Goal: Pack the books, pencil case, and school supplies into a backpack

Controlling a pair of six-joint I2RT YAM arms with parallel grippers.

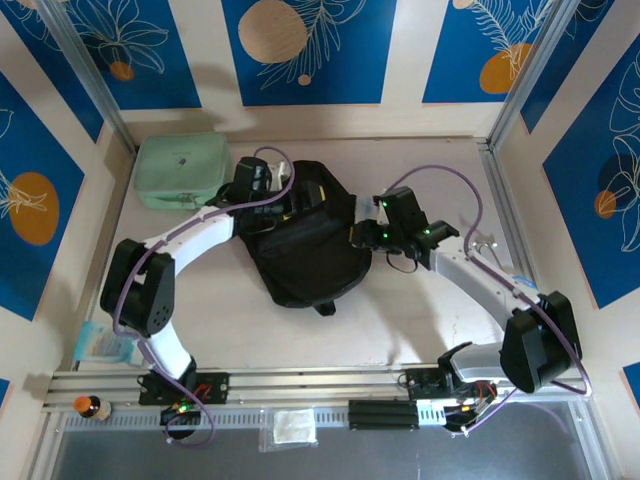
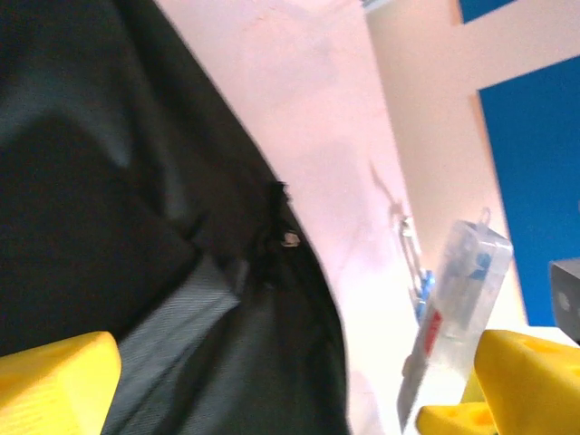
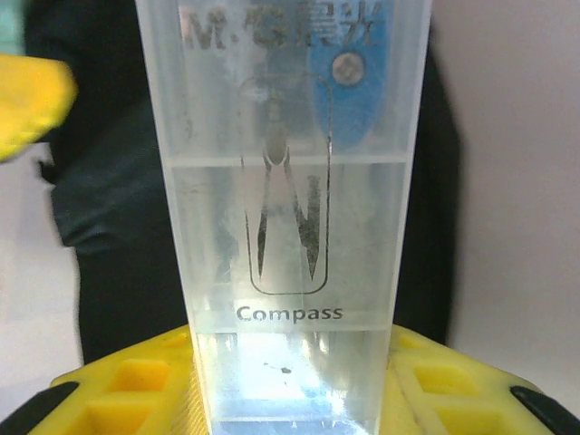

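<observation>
I am observing the right gripper [image 3: 290,385] closing firmly on a clear oblong plastic compass case [image 3: 288,181], its two yellow fingers [image 3: 127,385] pressing against the case's lower sides. The case is standing upright out of the gripper, and the printed word "Compass" and a blue-headed instrument inside are showing through the plastic. In the overhead view this gripper is sitting at the right edge of the large black soft fabric backpack [image 1: 305,240], which is lying roughly at the centre of the worktop [image 1: 400,320]. Through the right wrist camera the backpack is appearing directly behind the held case, so the case is hanging just beside the bag. I cannot tell whether the case is touching the fabric. The left gripper [image 1: 268,188] is resting over the far left part of the backpack. Through its wrist camera I am noting its jaws standing wide apart, with black fabric and a grey woven strip lying between the yellow fingers [image 2: 54,376]. I am not seeing them clamping on anything. The same view is showing the compass case off to the right, above bare worktop. A mint green rectangular zip case [image 1: 182,170] is lying at the far left corner, just beside the backpack. A light blue packet [image 1: 100,342] is lying at the near left edge, well apart from the bag.
</observation>
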